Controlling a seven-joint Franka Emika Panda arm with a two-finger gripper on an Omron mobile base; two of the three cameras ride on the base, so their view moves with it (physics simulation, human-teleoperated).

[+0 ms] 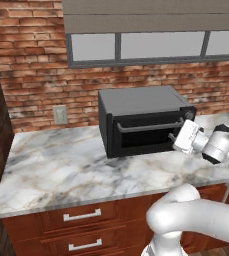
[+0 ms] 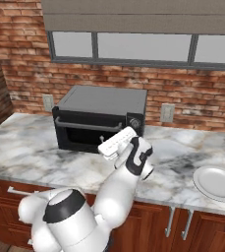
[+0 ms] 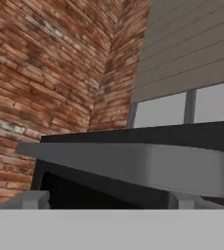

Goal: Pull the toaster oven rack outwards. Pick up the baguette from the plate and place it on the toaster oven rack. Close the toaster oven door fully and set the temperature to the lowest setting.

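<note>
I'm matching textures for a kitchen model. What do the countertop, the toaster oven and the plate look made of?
Countertop: polished marble by its look, white with grey veins.
Toaster oven: dark painted metal, probably; flat matte top, with a lighter bar handle.
Plate: plain white, faintly glossy, ceramic perhaps.

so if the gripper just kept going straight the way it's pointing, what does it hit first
Most likely the toaster oven door. The gripper points at the door's right end, and the hand view shows its silver bar handle close ahead. Exact depth is unclear.
</note>
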